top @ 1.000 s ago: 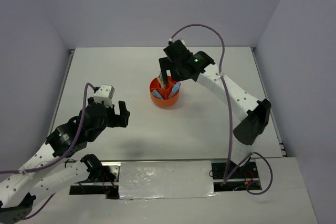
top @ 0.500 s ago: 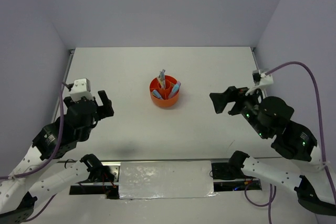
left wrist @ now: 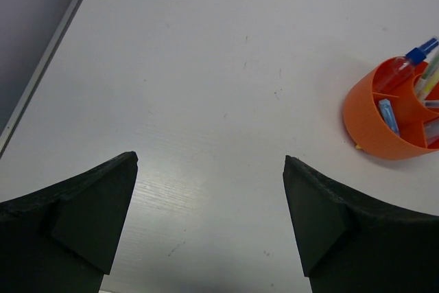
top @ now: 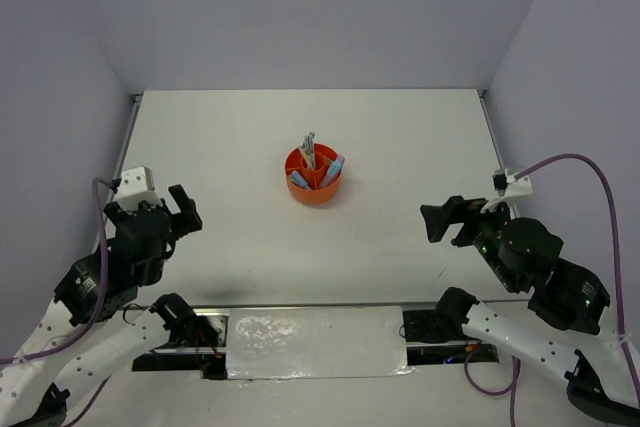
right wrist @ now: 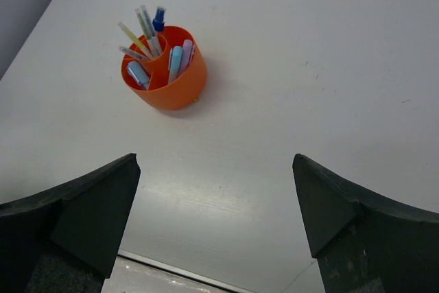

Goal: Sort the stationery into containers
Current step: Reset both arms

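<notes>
Lettering cannot be made out anywhere: the pens (right wrist: 140, 29) and markers (right wrist: 175, 60) are too small in every view, and the organiser (top: 313, 179) shows only plain orange wall. It stands upright near the middle of the table (top: 400, 137), well apart from both arms, with the stationery standing in its compartments.

The top view alone gives the layout. The left gripper (top: 186, 211) hangs over the near left of the table and the right gripper (top: 440, 223) over the near right, each pointing toward the middle. Both have their jaws spread wide with nothing between them.

The right wrist view looks down into the organiser (right wrist: 164, 73) best. Thin pens lean together in the upper compartment, with a blue-capped pen (right wrist: 159, 17) in a separate one behind them. A pale blue and a lilac marker stand side by side to the right, and a blue marker (right wrist: 137, 73) lies tilted to the left. The right gripper (right wrist: 215, 162) frames bare table.

The left wrist view catches the organiser (left wrist: 384, 118) at its right edge, partly cut off and seen from lower at the side. It shows the dividers, the blue marker (left wrist: 387, 114) and the blue-capped pen (left wrist: 420, 51). It also shows a tiny yellow speck (left wrist: 358, 146) at the foot of the wall, too small to name. The left gripper (left wrist: 209, 162) is likewise empty and fully spread.
</notes>
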Controlling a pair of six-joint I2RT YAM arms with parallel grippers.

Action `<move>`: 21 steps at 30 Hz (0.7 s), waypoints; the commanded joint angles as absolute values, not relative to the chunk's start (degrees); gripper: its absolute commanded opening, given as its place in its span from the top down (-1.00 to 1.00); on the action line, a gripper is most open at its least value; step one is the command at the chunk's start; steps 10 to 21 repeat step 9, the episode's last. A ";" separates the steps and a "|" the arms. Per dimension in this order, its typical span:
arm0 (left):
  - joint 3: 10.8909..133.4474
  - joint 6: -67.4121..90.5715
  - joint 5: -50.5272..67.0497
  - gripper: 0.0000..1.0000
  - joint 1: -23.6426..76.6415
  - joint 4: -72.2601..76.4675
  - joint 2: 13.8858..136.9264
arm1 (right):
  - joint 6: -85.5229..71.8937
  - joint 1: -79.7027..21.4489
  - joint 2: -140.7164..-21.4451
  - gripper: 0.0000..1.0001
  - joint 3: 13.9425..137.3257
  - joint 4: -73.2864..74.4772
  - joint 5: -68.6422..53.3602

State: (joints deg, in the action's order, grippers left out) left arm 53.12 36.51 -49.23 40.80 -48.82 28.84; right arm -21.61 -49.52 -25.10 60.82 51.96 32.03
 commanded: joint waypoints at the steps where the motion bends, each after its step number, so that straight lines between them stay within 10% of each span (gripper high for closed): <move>1: 52.73 37.71 -50.10 -0.99 39.03 -46.58 28.48 | -21.88 -49.66 -23.12 -0.99 58.98 50.89 34.54; 21: 51.59 35.33 -46.68 -0.99 34.46 -44.04 29.53 | -22.68 -49.66 -23.20 -0.99 60.03 51.24 35.24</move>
